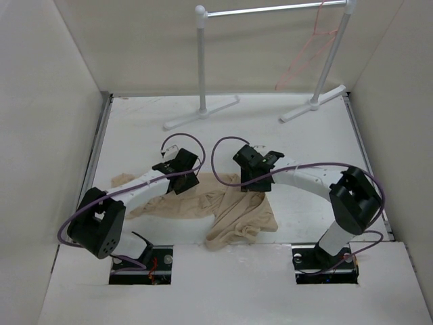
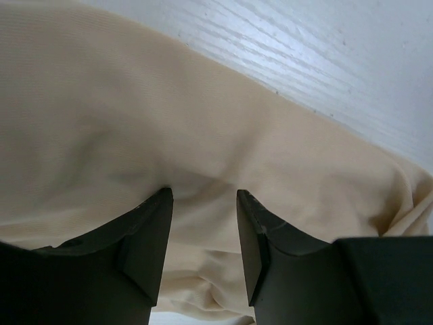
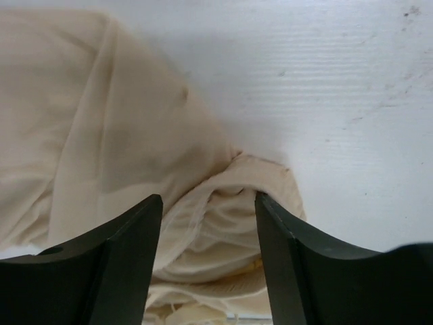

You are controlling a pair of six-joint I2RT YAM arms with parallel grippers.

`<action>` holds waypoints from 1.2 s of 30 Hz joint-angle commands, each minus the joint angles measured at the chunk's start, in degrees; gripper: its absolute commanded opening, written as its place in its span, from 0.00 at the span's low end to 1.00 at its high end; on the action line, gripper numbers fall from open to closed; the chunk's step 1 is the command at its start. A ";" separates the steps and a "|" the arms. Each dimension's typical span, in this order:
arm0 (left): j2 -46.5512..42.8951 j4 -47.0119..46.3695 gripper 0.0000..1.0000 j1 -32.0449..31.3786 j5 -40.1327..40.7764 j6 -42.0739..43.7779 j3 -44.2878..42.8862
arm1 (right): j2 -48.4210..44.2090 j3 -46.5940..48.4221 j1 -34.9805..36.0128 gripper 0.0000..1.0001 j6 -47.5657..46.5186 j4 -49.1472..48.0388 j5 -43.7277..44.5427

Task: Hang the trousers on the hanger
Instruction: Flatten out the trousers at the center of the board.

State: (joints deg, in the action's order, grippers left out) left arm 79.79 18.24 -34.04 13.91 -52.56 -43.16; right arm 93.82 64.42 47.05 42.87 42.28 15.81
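The beige trousers (image 1: 230, 210) lie crumpled on the white table between the two arms. My left gripper (image 1: 184, 177) hovers low over their left part. In the left wrist view its dark fingers (image 2: 145, 237) stand apart with the tips on smooth fabric (image 2: 101, 101), and nothing is pinched between them. My right gripper (image 1: 254, 180) is over the upper right edge of the cloth. It is open (image 3: 208, 198) and straddles a bunched, seamed fold (image 3: 223, 230) beside bare table. The thin pink hanger (image 1: 301, 61) hangs from the rack bar at the far right, well away from both grippers.
A white tubular rack (image 1: 201, 61) with a metal bar (image 1: 270, 10) stands at the back, its feet (image 1: 203, 114) on the table. White walls close in on the left, right and back. Purple cables loop over both arms.
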 commanded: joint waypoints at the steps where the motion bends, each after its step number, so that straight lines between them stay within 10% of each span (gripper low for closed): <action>1: 0.28 -1.45 0.40 3.14 0.76 1.67 0.18 | 0.66 2.02 -3.14 0.62 2.39 -0.18 3.52; 7: 1.95 -1.80 0.37 9.47 0.77 2.55 2.20 | 0.58 -0.61 -7.18 0.48 2.48 -0.27 4.75; 13: 1.34 -2.16 0.33 16.67 0.41 3.24 5.10 | -4.42 -5.61 -13.41 0.06 3.62 -2.55 1.52; 22: -3.23 0.12 0.28 24.59 0.94 5.88 6.51 | -20.34 -17.30 -43.71 0.01 15.38 -14.84 -12.28; 28: -3.59 2.85 0.28 23.55 0.94 8.34 0.81 | -17.19 -21.71 -63.06 0.11 25.23 -18.29 -11.87; 30: -4.02 3.55 0.31 22.49 0.94 8.61 -1.31 | -16.65 -21.80 -66.15 0.36 26.82 -18.55 -10.63; 33: -5.17 4.52 0.40 21.26 0.24 10.01 -3.42 | -18.05 -17.77 -65.13 0.69 21.93 -17.59 -9.58; 36: -7.62 6.10 0.45 19.94 -0.29 11.07 -3.86 | -23.23 -14.24 -56.61 0.71 15.06 -13.82 -3.52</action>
State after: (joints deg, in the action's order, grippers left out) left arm 75.88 20.71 -13.04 13.10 -43.86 -44.80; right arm 77.06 44.03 -17.58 64.01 28.12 6.68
